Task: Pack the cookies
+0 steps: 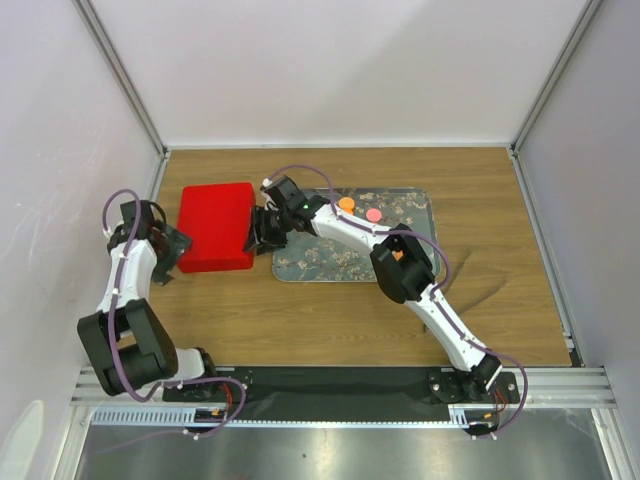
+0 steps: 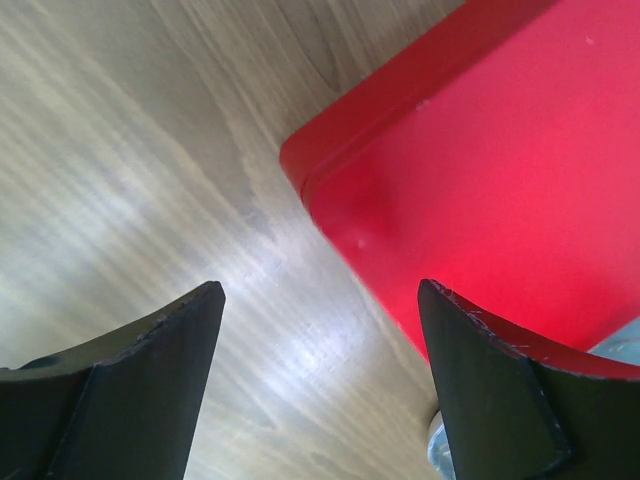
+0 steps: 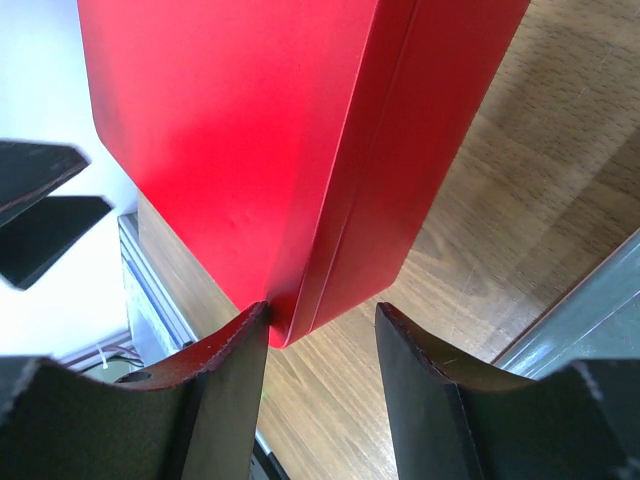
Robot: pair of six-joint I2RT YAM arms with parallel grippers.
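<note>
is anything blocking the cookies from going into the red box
Yes: the flat red square lid is on the red box, closing it off from the orange round cookie and the pink round cookie on the patterned tray.

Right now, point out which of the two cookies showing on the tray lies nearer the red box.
The orange cookie; it lies left of the pink cookie, so closer to the red box.

Red box (image 1: pixel 215 226) insides unseen, tray (image 1: pixel 310 262) right of it half under the right arm (image 1: pixel 400 268), its cookies (image 1: pixel 346 203) mere dots.
</note>
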